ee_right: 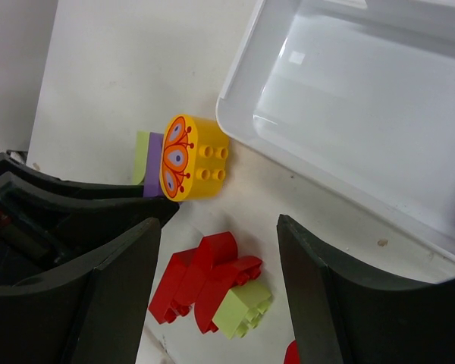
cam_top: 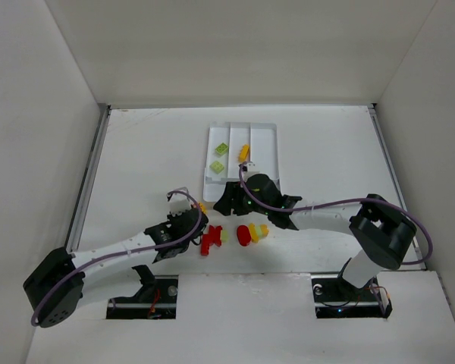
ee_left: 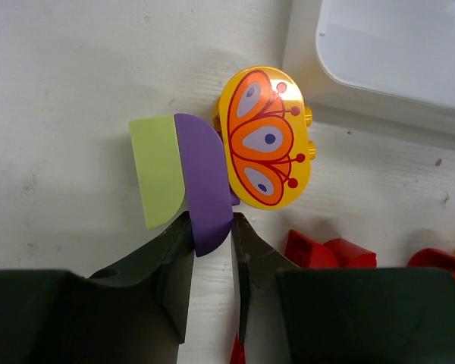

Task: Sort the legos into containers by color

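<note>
Left gripper [ee_left: 212,224] clamps one purple brick [ee_left: 201,174], touching one butterfly brick [ee_left: 265,138]; our right gripper [ee_right: 220,227] gapes, empty. We count two green bricks [cam_top: 222,148], one yellow brick [cam_top: 244,152] in tray [cam_top: 267,136].

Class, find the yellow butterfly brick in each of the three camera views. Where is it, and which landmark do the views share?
Top external: the butterfly brick is a small yellow spot left of centre, below the tray's near left corner.
Left wrist: centre, against the purple brick pinched by the left gripper.
Right wrist: left of centre.
Shared landmark: the white tray.
</note>
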You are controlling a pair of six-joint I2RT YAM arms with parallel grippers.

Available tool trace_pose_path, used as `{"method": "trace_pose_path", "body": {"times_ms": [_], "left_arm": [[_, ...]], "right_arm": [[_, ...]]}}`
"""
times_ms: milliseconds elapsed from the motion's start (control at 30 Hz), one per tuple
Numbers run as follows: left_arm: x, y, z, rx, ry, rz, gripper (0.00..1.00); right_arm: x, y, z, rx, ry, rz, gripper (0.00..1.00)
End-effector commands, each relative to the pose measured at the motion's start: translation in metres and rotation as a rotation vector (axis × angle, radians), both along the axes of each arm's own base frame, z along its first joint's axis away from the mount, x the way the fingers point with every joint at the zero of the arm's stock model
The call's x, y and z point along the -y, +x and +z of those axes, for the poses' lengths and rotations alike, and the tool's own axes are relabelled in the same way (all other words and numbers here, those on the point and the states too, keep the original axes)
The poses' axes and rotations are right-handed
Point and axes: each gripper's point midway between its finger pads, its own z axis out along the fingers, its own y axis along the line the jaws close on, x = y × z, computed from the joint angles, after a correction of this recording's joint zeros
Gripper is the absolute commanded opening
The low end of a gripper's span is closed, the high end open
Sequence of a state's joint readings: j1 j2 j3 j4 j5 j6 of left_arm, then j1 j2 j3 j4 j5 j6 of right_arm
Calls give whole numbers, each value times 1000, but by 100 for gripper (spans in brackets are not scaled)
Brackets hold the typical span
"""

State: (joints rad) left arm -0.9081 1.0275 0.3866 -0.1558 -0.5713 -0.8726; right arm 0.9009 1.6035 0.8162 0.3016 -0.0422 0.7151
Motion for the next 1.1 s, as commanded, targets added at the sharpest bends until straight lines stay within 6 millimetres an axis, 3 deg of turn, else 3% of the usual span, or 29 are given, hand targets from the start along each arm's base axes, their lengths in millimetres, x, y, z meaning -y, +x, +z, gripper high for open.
{"method": "trace_pose_path", "body": {"times_ms": [0, 167, 267, 500, 600, 833, 933, 1067], "left_arm": [[-4, -2, 11, 33, 6, -4, 13], [4, -8, 35, 85, -42, -53, 13], [16, -9, 58, 130, -90, -95, 13], [47, -9, 109, 215, -150, -204, 14], [63, -11, 124, 238, -183, -250, 14], [82, -12, 135, 254, -206, -306, 14], [85, -12, 137, 259, -208, -318, 15], [89, -13, 139, 266, -214, -329, 15]], "right_arm": [[-11, 1, 25, 45, 75, 14, 69], [-11, -3, 38, 25, 127, 38, 75], [-5, 0, 55, 3, 209, 37, 84], [10, -4, 97, -24, 417, 72, 89], [10, -8, 98, -23, 419, 86, 91], [6, -19, 110, -10, 465, 137, 92], [5, -19, 103, -27, 453, 132, 92], [0, -20, 95, -51, 453, 134, 82]]}}
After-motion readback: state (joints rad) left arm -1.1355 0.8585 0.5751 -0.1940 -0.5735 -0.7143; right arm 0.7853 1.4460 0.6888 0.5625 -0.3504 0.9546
